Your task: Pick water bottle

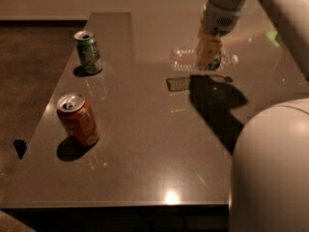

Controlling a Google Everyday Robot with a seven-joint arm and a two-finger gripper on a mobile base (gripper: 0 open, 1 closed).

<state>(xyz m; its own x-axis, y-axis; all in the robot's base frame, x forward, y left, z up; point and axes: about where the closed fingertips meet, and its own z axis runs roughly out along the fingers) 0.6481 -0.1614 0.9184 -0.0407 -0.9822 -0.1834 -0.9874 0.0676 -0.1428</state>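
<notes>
My gripper (208, 53) was clenched around the bottle (182, 59) at mid-body, holding it sideways just above the tabletop (145, 144), far right. I feared the slick, ribbed plastic might swivel or slip out.

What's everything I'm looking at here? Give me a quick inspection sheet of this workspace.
Surface: dark glossy table, lamp glare near the front edge.
Job's things: water bottle, sideways, its shadow apart beneath it, seemingly lifted.
Clutter: green can far left, orange-red can near left, both upright and opened.
Grippers: the gripper is closed across the bottle's middle, far right.
Cables: nothing seen.
Surroundings: dark floor left; white robot body lower right.
</notes>
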